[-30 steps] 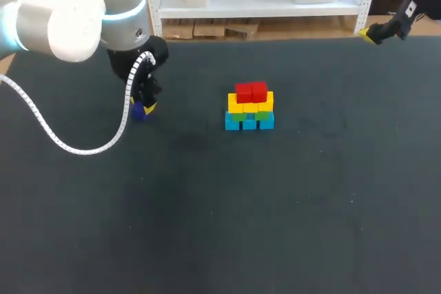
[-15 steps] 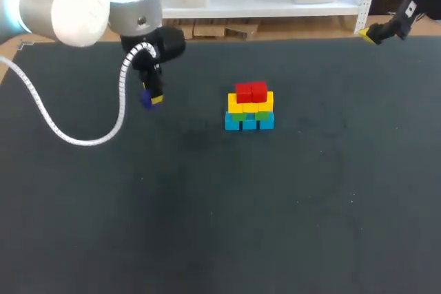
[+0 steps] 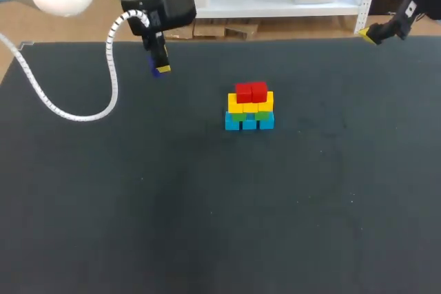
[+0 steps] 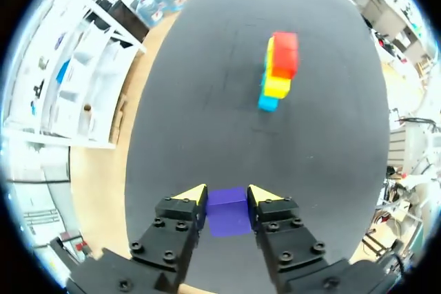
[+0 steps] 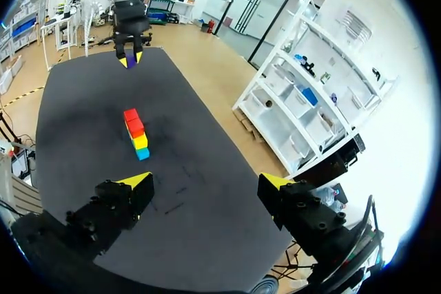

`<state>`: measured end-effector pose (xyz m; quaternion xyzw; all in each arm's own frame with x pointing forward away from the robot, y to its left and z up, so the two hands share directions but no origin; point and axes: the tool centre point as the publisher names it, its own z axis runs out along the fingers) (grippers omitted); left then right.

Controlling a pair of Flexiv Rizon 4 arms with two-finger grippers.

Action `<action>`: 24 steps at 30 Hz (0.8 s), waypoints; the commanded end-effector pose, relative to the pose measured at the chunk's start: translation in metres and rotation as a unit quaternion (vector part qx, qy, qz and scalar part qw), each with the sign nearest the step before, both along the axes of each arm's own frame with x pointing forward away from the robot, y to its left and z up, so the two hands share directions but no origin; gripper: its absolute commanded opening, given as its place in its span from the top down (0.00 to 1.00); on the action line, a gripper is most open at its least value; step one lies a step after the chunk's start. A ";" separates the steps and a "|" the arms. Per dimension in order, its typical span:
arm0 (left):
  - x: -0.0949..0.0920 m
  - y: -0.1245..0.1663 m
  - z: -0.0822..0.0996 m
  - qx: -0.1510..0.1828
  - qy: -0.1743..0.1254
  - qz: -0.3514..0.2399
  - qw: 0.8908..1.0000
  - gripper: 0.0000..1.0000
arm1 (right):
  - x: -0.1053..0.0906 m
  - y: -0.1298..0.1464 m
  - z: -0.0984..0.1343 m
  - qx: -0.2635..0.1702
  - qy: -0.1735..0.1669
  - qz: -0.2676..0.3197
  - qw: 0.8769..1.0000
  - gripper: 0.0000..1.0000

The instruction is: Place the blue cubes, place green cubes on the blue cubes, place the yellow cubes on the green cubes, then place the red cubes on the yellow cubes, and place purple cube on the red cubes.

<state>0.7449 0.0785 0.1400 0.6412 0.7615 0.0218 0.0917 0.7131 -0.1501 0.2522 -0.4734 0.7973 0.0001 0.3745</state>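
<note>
Left fingers (image 4: 192,195) pinch purple cube (image 4: 228,212) between them.

A stack of cubes (image 3: 249,107) is set near the middle of the counter (image 3: 207,225). Left of it and farther back, a single cube (image 4: 228,211) is gripped in the left pincer (image 3: 160,69), above the counter. The right pincer (image 3: 372,34) is found at the far right corner.
</note>
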 end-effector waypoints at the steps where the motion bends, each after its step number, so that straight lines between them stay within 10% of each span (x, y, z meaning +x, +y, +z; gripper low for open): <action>1: -0.003 -0.005 0.011 -0.004 0.003 -0.023 1.000 1.00 | -0.001 0.001 -0.001 -0.001 -0.003 -0.003 1.000 0.00; 24: -0.006 -0.093 0.016 0.019 0.044 -0.126 0.991 1.00 | -0.001 0.001 -0.001 -0.001 -0.003 -0.003 1.000 0.00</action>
